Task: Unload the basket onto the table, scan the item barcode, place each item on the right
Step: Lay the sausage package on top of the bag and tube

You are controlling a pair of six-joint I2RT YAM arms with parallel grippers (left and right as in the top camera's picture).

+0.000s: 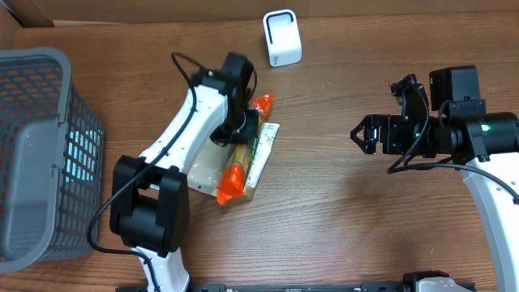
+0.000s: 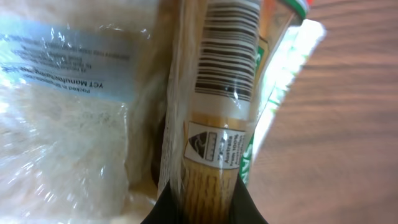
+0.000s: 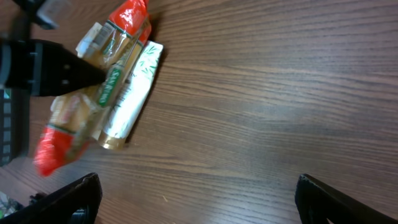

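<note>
Pinching the long clear packet (image 1: 233, 180) near its middle, the left gripper (image 1: 241, 122) is clamped on crinkly, glossy film over stiff pale strands (noodles, I'd guess). A soft bag of white grains (image 2: 62, 143) sits against the packet. The barcode (image 2: 227, 53) faces the wrist camera. The packet's long axis runs from 1 to 7 o'clock above the wood-grain desk (image 1: 340, 219). The scanner (image 1: 282, 38), a smooth white rounded box, stands toward 1 o'clock, nearer this arm. At 3 o'clock, well apart, the right gripper (image 1: 361, 135) hangs spread and empty.
</note>
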